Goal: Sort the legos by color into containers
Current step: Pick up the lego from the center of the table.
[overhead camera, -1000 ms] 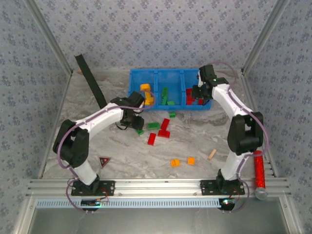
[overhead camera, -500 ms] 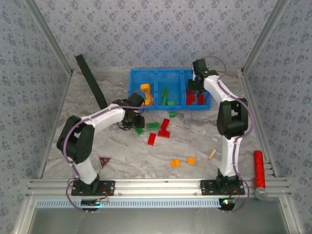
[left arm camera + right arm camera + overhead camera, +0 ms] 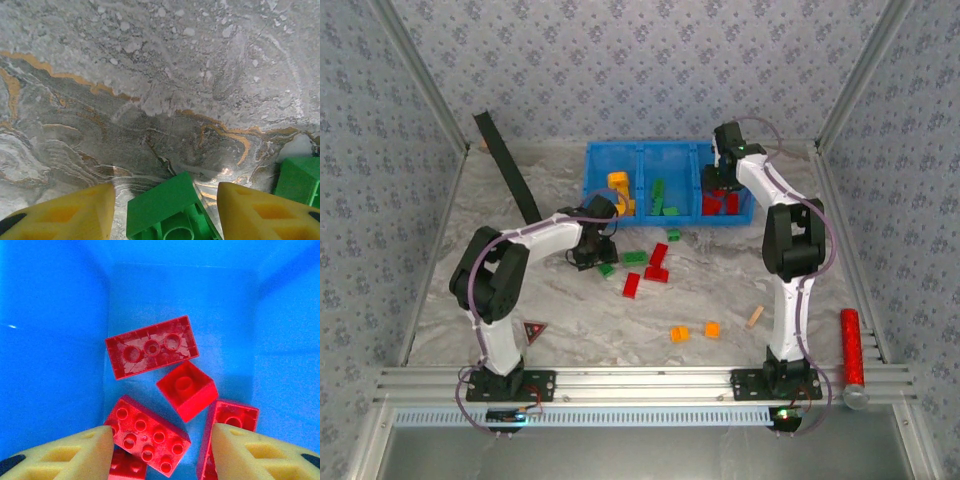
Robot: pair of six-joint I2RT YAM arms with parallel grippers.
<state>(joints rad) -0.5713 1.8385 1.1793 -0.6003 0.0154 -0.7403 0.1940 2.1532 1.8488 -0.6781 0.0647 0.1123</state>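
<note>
The blue tray [image 3: 595, 160] holds yellow legos [image 3: 618, 190] in its left container, green legos [image 3: 660, 195] in the middle and red legos [image 3: 720, 204] on the right. My right gripper [image 3: 160, 450] hangs open over the right container [image 3: 55, 340], and several red bricks [image 3: 151, 347] lie on its floor below the fingers. My left gripper [image 3: 165, 215] is low over the table and open. An upturned green brick [image 3: 167, 207] lies between its fingers with a gap on each side. A second green brick [image 3: 300, 180] sits just to the right.
Loose on the table are red bricks [image 3: 658, 255], green bricks [image 3: 634, 257] and two orange ones [image 3: 679, 334]. A tan wooden piece [image 3: 754, 317] and a red cylinder [image 3: 851, 348] lie at the right. A black strip [image 3: 505, 165] leans at the back left.
The right arm has swung in over the tray's right container and its gripper has opened. The left arm's elbow has shifted right, while its gripper stays by the green brick.
</note>
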